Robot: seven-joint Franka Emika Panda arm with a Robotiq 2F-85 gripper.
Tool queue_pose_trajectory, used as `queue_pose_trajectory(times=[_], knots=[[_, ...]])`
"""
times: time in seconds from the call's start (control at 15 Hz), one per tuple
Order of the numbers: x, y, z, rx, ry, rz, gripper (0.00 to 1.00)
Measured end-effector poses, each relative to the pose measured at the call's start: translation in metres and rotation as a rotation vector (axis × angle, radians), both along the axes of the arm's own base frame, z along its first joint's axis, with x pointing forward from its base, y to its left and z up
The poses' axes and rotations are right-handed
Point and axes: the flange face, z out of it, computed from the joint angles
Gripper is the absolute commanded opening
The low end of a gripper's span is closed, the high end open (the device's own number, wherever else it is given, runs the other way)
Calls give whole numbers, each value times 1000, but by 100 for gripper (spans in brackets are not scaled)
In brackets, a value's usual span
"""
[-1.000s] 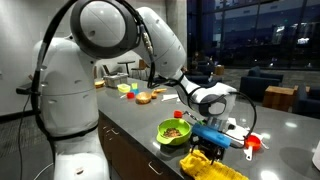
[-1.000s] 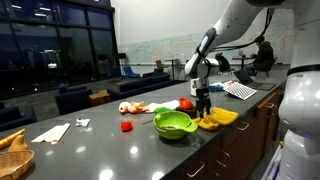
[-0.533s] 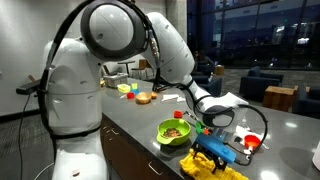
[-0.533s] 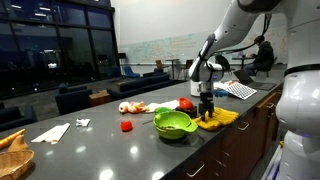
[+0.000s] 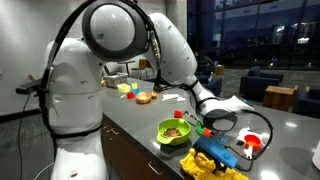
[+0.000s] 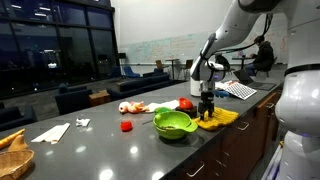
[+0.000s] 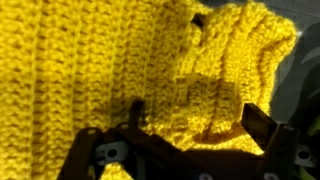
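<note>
We see the pincer (image 6: 205,116), jaws wide, down at the yellow cloth (image 6: 225,116) by the counter (image 6: 110,150) edge, just beside the green bowl (image 6: 173,124).

A green bowl (image 6: 173,123) sits on the counter (image 6: 110,150) near a small red cup (image 6: 126,126) and white papers (image 6: 50,132)
</note>
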Motion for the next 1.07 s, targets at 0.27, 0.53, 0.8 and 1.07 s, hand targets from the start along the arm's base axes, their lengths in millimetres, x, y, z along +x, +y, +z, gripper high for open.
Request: queue_pose_trajectory(times=[0.27,0.53,0.8,1.07], knots=[[-3,4,0,-36,-38,-31,100],[-9,12,0,-91,-85,-77,100],[-12,17,-1,-126,-115,-115,72],[-14,16,3,-146,-142,-131,55]])
